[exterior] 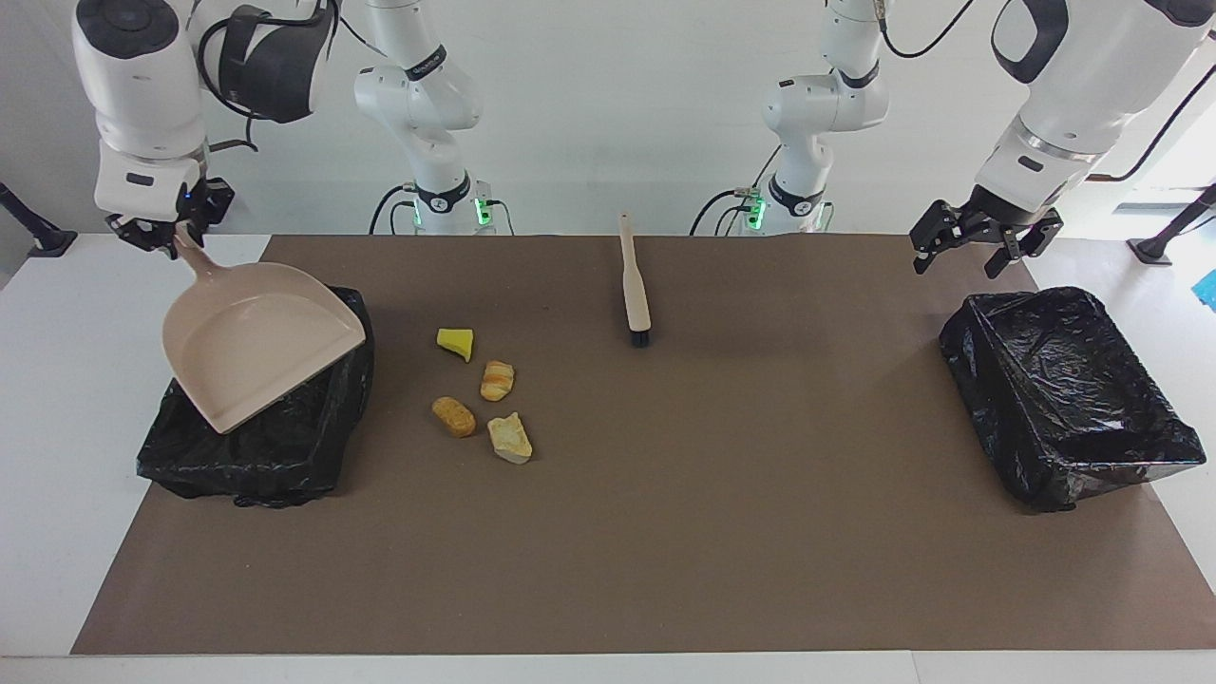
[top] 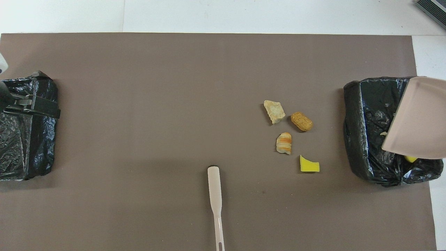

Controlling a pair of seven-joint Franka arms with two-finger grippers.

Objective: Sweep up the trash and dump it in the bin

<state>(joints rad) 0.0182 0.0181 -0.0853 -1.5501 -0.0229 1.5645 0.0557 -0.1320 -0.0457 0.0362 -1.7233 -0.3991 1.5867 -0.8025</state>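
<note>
Right gripper grips the dustpan over the bin; four scraps beside it; left gripper spread, holding nothing.

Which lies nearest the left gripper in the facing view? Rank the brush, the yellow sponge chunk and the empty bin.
1. Empty bin, just under the left gripper.
2. Brush, mid-table near the robots.
3. Yellow sponge chunk, toward the right arm's end.

Bright, even light; soft shadows; window glare at one edge; sharp focus.
</note>
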